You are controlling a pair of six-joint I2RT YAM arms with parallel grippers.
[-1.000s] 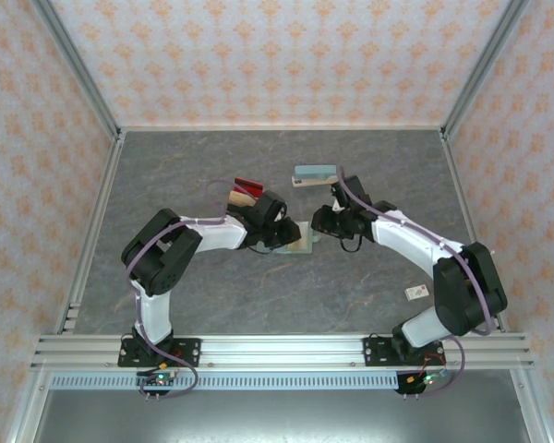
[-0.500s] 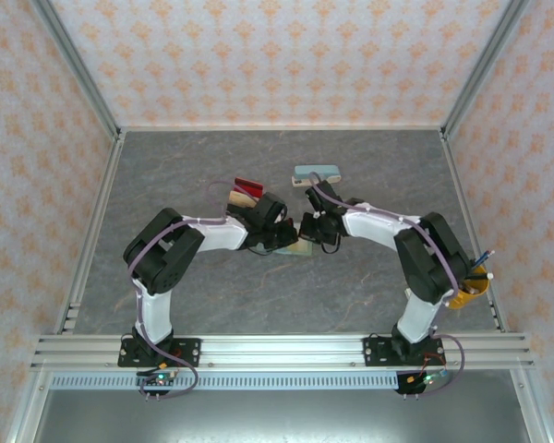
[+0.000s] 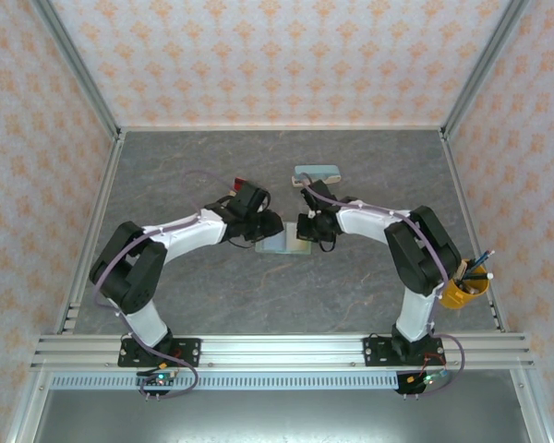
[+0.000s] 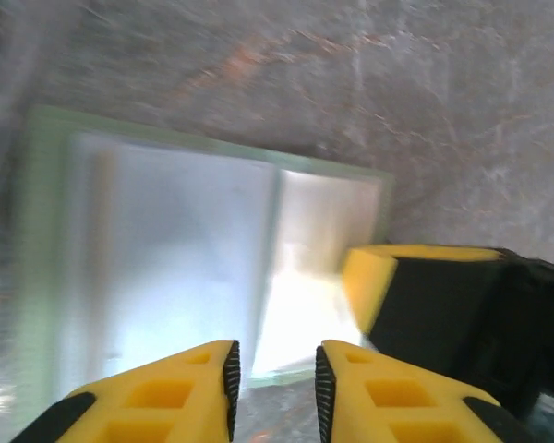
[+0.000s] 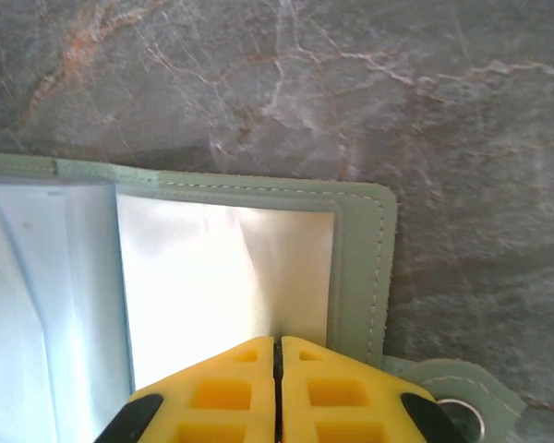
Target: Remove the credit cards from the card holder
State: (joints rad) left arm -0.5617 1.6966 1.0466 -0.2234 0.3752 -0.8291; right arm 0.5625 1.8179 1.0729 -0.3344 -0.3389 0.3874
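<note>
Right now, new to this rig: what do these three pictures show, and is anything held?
The left arm and right arm are robots bolted at the near edge of the table. The overhead picture looks down from behind them; the other two come from wrist cameras looking past yellow fingers. Both arms meet over the open green card holder, lying flat on the table. Left jaws stand slightly apart, empty. Right jaws are shut at the holder's edge. A teal case and pen cup sit nearby.

A robot test cell of the laboratory kind was indicated: a grey stone-patterned tabletop (image 3: 258, 295) was enclosed by orange-patterned wall panels (image 3: 277, 55) and aluminium frame posts (image 3: 74, 65), and the left arm (image 3: 180, 231) and right arm (image 3: 379, 223) were bolted to a slotted rail (image 3: 277, 349).
</note>
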